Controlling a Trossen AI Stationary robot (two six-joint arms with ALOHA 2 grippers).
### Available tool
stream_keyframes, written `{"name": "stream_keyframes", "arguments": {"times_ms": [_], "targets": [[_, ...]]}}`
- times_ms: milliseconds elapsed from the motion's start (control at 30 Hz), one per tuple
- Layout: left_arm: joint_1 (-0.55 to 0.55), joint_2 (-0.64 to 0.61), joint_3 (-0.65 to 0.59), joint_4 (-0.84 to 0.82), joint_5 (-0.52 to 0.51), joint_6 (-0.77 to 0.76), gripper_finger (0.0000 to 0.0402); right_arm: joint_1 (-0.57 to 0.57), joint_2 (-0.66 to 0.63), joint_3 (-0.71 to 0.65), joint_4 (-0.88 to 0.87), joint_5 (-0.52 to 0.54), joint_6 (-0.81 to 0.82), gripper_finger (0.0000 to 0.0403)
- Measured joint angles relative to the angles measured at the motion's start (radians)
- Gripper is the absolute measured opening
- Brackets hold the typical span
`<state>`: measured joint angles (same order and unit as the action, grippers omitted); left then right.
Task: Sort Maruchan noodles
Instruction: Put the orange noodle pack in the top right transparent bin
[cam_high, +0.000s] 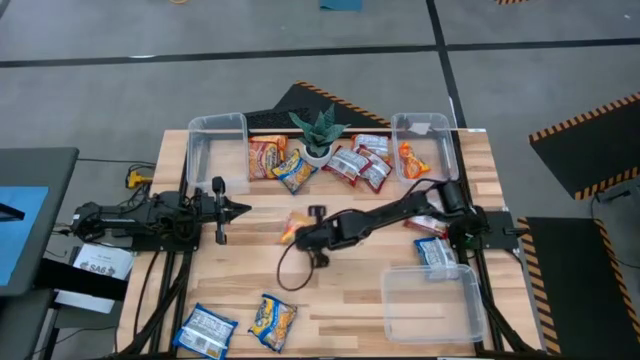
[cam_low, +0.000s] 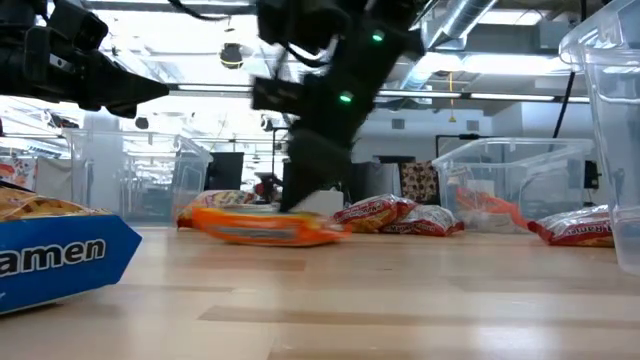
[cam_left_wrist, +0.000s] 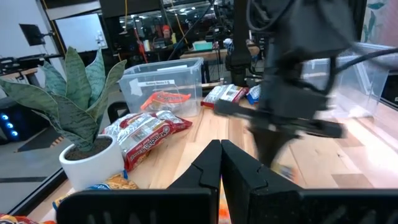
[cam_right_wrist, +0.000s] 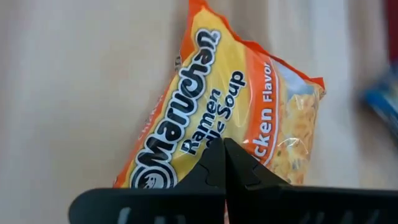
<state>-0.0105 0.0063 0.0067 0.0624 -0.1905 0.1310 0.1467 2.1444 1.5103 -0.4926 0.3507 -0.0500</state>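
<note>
An orange Maruchan chicken packet (cam_high: 293, 226) sits mid-table under my right gripper (cam_high: 298, 236), which is shut on it; in the right wrist view the packet (cam_right_wrist: 217, 93) fills the picture behind the shut fingertips (cam_right_wrist: 224, 149). More packets lie along the far edge: orange (cam_high: 267, 155), yellow (cam_high: 293, 171) and red-and-white (cam_high: 358, 163). One orange packet (cam_high: 412, 158) is inside a far bin. Blue ones (cam_high: 205, 328) (cam_high: 272, 320) rest flat near the near edge. My left gripper (cam_high: 240, 208) waits shut at the left, touching nothing. My right gripper pinches the orange packet between its two fingers, on the printed face near the packet's edge. The fingers come from above, pointing down. In the low view the packet (cam_low: 265, 225) lies about level at the table top; whether it is lifted clear I cannot tell.
A potted plant (cam_high: 318, 135) stands at the far middle between two clear bins (cam_high: 215, 150) (cam_high: 425, 135). A third clear bin (cam_high: 435, 300) sits at the near right, with a blue packet (cam_high: 435, 250) and a red one (cam_high: 425, 225) beside the right arm's base.
</note>
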Motion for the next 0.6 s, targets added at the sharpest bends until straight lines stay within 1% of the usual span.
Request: {"name": "stream_keyframes", "arguments": {"times_ms": [133, 367, 500, 600], "targets": [[0.0, 0.0, 0.0, 0.0, 0.0, 0.0, 0.0, -0.017, -0.087, -0.126, -0.059, 0.022, 0.062, 0.0008], [0.0, 0.0, 0.0, 0.0, 0.0, 0.0, 0.0, -0.015, -0.305, -0.407, -0.034, 0.031, 0.221, 0.0008], [0.0, 0.0, 0.0, 0.0, 0.0, 0.0, 0.0, -0.001, -0.419, -0.511, -0.047, 0.029, 0.294, 0.0008], [0.0, 0.0, 0.0, 0.0, 0.0, 0.0, 0.0, 0.005, -0.48, -0.561, -0.054, 0.022, 0.334, 0.0008]]}}
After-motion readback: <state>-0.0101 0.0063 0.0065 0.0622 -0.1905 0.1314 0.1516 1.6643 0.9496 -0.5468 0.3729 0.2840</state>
